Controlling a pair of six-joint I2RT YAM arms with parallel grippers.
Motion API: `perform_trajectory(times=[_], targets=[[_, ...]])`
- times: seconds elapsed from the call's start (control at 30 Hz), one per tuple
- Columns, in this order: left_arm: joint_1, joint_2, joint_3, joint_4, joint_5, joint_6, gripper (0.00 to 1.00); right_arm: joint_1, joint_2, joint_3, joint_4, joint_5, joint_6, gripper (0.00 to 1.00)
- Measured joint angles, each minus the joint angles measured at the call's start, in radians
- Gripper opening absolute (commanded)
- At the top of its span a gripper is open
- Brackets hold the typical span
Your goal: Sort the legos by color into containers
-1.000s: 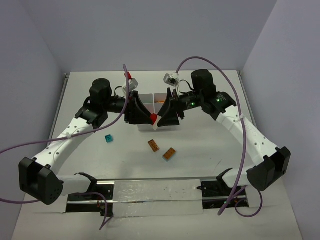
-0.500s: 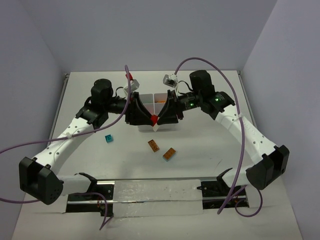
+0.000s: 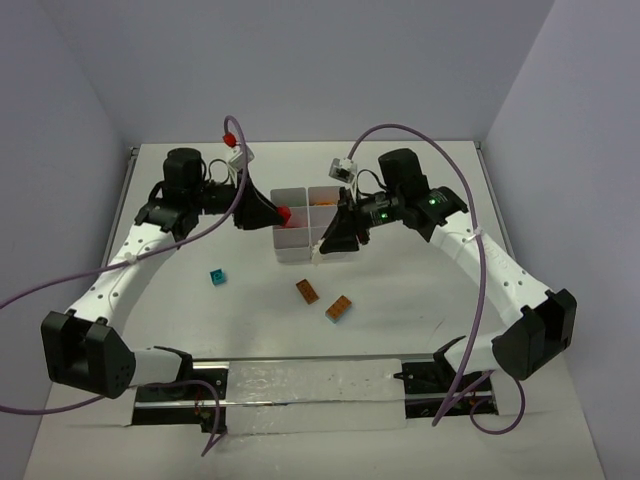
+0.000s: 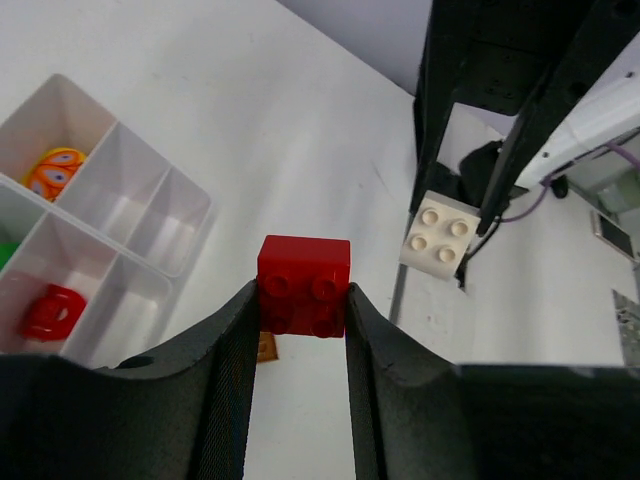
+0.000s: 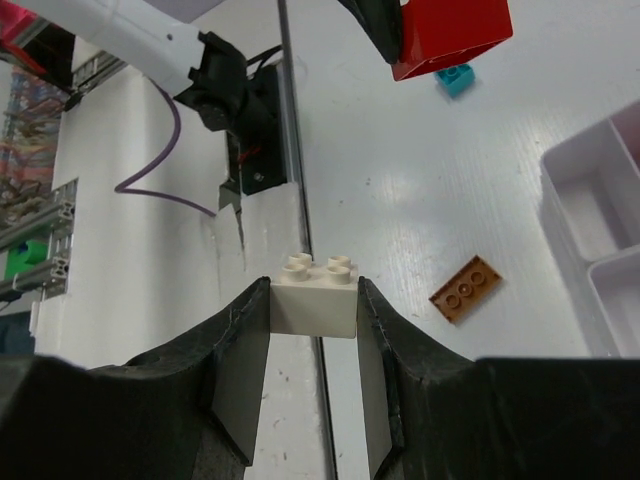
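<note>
Pale lilac walls (image 3: 300,60) around a white tabletop (image 3: 400,300). From above: white compartment tray (image 3: 293,243) mid-table. At its left side, the left gripper (image 3: 275,212), pinching a red brick (image 3: 284,213) up in the air; whether over a cell, not clear from here. At the tray's near right corner, the right gripper (image 3: 322,250), its load hard to make out. Loose on the table towards the arm bases: a teal brick (image 3: 216,275), an orange-brown plate (image 3: 307,291) and a second plate (image 3: 339,308) just beside it, all apart from the tray.

Left wrist: both fingers (image 4: 230,380) closed flat against the red brick's opposite sides. Tray off to the left below, with a red piece (image 4: 47,312) in a near cell and an orange-and-yellow piece (image 4: 55,172) in a far one. Opposite, a white brick (image 4: 437,235) in the other arm's tips.

Right wrist: white brick clamped by its two side walls, studs clear of the pads, high over bare table.

Handling, as a guess: light, rigid, smooth-walled plastic, likely slick and quick to twist in a narrow grip. Best taken square across two flat sides, never on the studs.
</note>
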Motion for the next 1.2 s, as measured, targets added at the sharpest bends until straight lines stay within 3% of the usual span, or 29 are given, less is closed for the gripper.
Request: perform_trajectory(times=[0.2,0.47,0.77,0.9,1.1,1.2], targets=[[-0.095,0.142,0.154,-0.132,-0.335,0.167,0.0,-0.014,0.0,-0.009,0.047,0.15,0.043,0.0],[-0.189,0.25,0.151,-0.18,-0.712,0.213,0.0,-0.016,0.001,-0.009,0.099,0.332,0.099,0.0],[-0.212,0.351,0.158,-0.165,-0.88,0.209,0.13,-0.02,0.008,-0.009,0.103,0.398,0.114,0.0],[-0.222,0.38,0.158,-0.164,-0.915,0.21,0.21,-0.021,0.009,-0.009,0.103,0.406,0.114,0.0],[-0.229,0.387,0.185,-0.156,-0.946,0.211,0.45,-0.021,0.012,-0.009,0.103,0.407,0.114,0.0],[-0.232,0.39,0.199,-0.156,-0.948,0.216,0.64,-0.021,0.012,-0.009,0.103,0.414,0.114,0.0]])
